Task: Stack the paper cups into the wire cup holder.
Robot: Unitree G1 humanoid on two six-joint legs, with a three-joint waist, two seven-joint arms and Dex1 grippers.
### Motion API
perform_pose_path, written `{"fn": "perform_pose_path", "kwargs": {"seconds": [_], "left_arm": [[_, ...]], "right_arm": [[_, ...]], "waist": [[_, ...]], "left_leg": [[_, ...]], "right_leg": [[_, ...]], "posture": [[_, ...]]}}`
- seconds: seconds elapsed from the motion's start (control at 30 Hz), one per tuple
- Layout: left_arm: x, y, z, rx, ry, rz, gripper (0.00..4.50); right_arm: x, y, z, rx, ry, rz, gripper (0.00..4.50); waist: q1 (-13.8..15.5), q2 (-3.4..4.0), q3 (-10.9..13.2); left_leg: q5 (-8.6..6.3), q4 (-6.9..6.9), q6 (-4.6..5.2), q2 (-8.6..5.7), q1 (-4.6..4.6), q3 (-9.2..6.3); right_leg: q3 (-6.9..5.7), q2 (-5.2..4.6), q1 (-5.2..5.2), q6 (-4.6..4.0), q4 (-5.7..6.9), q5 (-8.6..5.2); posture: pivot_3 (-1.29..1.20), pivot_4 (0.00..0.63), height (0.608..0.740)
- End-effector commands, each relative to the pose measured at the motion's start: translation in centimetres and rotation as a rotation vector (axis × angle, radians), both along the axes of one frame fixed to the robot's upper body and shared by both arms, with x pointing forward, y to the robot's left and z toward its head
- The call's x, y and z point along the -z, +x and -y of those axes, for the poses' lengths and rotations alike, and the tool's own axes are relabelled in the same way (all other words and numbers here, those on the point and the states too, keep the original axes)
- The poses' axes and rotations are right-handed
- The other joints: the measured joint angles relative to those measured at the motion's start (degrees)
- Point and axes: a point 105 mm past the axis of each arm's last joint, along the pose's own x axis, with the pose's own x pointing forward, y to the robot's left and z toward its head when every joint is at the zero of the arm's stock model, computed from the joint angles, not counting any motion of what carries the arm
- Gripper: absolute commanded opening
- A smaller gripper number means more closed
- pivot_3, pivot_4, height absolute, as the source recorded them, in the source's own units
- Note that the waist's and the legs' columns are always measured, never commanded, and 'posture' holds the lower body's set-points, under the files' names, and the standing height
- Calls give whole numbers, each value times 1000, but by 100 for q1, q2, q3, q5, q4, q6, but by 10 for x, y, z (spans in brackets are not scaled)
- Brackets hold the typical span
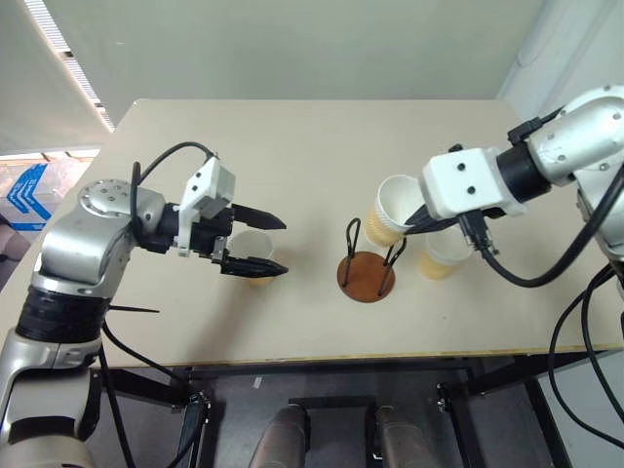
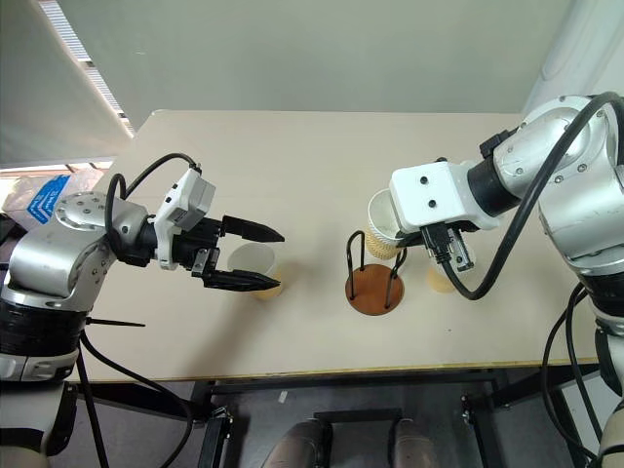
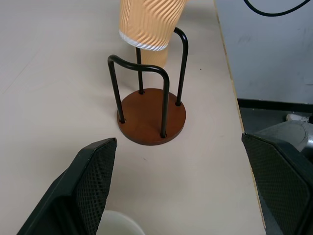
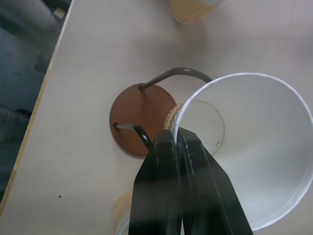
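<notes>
Right pincer (image 4: 182, 142): clenched on the rim of a cup (image 1: 394, 211), tilted just above the holder (image 1: 367, 276).
Left pincer (image 1: 261, 242): released, over a second cup (image 2: 255, 269).
Third cup (image 1: 441, 255): beside the holder, well in from the tabletop (image 1: 292, 146) edge.

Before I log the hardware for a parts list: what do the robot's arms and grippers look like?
Both arms are silver-grey metal with black joints and loose black cables. Each wrist carries a white block housing. The left gripper and right gripper each have two black tapering fingers with mesh-textured inner pads.
</notes>
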Motion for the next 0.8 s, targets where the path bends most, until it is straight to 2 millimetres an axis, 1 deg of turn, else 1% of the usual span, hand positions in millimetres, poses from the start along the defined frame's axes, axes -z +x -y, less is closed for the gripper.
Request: {"fn": "perform_pose_path", "kwargs": {"seconds": [0.03,0.1,0.27,0.33,0.37,0.43,0.5,0.57,0.6,0.63,0.7,0.8], "left_arm": [[-11,-3,-1,6,7,51,4500],[-10,-3,-2,4,9,50,4500],[-12,3,-6,-38,12,56,4500],[-15,4,-8,-46,17,72,4500],[-17,2,-11,-47,27,85,4500],[-18,0,-18,-52,69,113,4500],[-20,-4,-30,-69,135,142,4500],[-20,-7,-41,-85,185,154,4500],[-20,-8,-46,-95,203,150,4500],[-17,-9,-51,-96,231,141,4500],[-12,-10,-56,-94,265,128,4500],[4,-7,-60,-73,342,128,4500]], "right_arm": [[-3,1,-2,6,15,18,429],[-5,0,-7,9,50,-2,954],[-17,1,-19,48,186,-26,2653],[-30,1,-25,82,312,-48,3272],[-39,-3,-27,94,391,-81,3633],[-56,-9,-28,125,529,-141,3633],[-76,-15,-20,170,693,-190,3633],[-81,-20,-12,196,768,-203,3633],[-77,-21,-8,213,770,-203,3633],[-67,-22,-4,239,737,-206,3633],[-53,-25,0,263,688,-209,3633],[-39,-32,1,249,638,-225,3633]], "waist": [[-1,0,0],[-2,0,0],[-1,0,0],[-3,0,0],[-2,0,0],[-2,0,0],[0,-1,0],[2,-4,-2],[16,-5,-2],[32,-8,-4],[45,-15,-8],[34,-10,-5]], "left_leg": [[0,0,0,0,0,1],[0,1,0,-1,0,1],[2,2,-1,0,1,0],[2,2,-1,-1,1,1],[2,2,-1,-1,1,1],[2,1,-1,0,-2,1],[1,-3,-2,0,-10,1],[-2,-10,-6,0,-9,0],[-6,-12,-8,0,-8,-1],[-9,-13,-9,-1,-8,-2],[-14,-18,-13,-1,-5,-6],[-18,-17,-17,-2,-4,-2]], "right_leg": [[0,0,0,0,0,0],[1,0,0,0,0,0],[1,0,2,0,1,0],[2,0,1,0,1,0],[2,0,0,0,1,0],[2,1,-5,0,0,0],[1,4,-12,-4,-2,-2],[1,8,-14,-18,-4,-11],[1,8,-12,-26,-4,-18],[1,8,-13,-38,-2,-27],[-2,8,-10,-55,-1,-37],[4,6,-13,-55,5,-38]], "posture": [[0,150,740],[0,150,740],[0,150,740],[0,150,740],[0,150,740],[0,150,740],[0,150,740],[0,150,740],[0,150,740],[0,150,740],[0,150,740],[0,150,740]]}}
